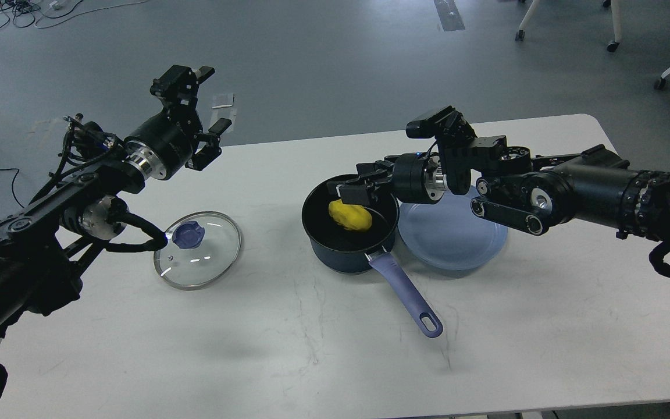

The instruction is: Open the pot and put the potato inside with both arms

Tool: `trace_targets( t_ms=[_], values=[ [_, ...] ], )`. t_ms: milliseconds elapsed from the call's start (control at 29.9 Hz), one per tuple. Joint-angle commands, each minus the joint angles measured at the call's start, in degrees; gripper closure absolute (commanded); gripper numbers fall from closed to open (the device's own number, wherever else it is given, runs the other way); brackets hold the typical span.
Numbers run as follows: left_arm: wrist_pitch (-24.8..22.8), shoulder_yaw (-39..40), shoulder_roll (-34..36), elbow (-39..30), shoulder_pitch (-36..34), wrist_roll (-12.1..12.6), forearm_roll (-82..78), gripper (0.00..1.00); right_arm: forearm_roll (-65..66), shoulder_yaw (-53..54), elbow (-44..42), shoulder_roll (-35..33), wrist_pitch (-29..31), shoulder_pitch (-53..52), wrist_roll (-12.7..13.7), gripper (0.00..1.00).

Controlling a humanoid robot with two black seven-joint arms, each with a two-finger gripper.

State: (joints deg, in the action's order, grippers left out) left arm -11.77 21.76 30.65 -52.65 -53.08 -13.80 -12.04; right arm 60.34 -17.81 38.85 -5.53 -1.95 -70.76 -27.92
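The dark blue pot (344, 263) with a purple handle (406, 295) stands open at the table's middle. The yellow potato (350, 216) lies inside it on the bottom. My right gripper (351, 185) hovers just above the pot's far rim, open and empty, with the potato below its fingers. The glass lid (207, 262) with a blue knob (188, 234) lies flat on the table left of the pot. My left gripper (214, 141) is open and empty, raised above the table's far left edge, behind the lid.
An empty light blue plate (457, 238) sits against the pot's right side, under my right forearm. The white table (323, 361) has bare room in front. Chair legs stand on the floor at the far right.
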Motion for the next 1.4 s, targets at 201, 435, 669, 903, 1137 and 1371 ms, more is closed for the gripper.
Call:
trace_targets(
  t_ms=[201,435,669,903,1137,1371],
  values=[
    [0.17,0.74,-0.15,0.0,0.0,0.17,0.96,0.01,-27.47,15.04,1.41,-5.18,7.62,-0.61,2.06,0.0],
    [-0.18,5.82,-0.94,0.09,2.45,0.35,2.1,0.01,-57.87,33.7,0.97,-8.36,13.73,6.5,10.51,0.0],
    [-2.46,7.68,0.02,-0.7,5.8,0.7,3.69,0.01,-60.42,40.05,1.14,-8.27,12.94,9.94,13.41,0.0],
    [-3.52,7.86,-0.33,-0.7,5.62,1.32,5.36,0.01,-61.13,39.17,0.97,-7.83,13.02,9.42,14.64,0.0],
    [-2.29,7.77,-3.49,-0.53,5.8,1.84,5.36,0.01,-60.86,38.29,1.41,-7.66,12.94,9.94,14.47,0.0],
    [-1.59,7.77,-4.81,-0.18,5.8,1.84,5.36,0.01,-60.86,38.2,1.5,-7.83,12.94,10.03,14.47,0.0]
  ],
)
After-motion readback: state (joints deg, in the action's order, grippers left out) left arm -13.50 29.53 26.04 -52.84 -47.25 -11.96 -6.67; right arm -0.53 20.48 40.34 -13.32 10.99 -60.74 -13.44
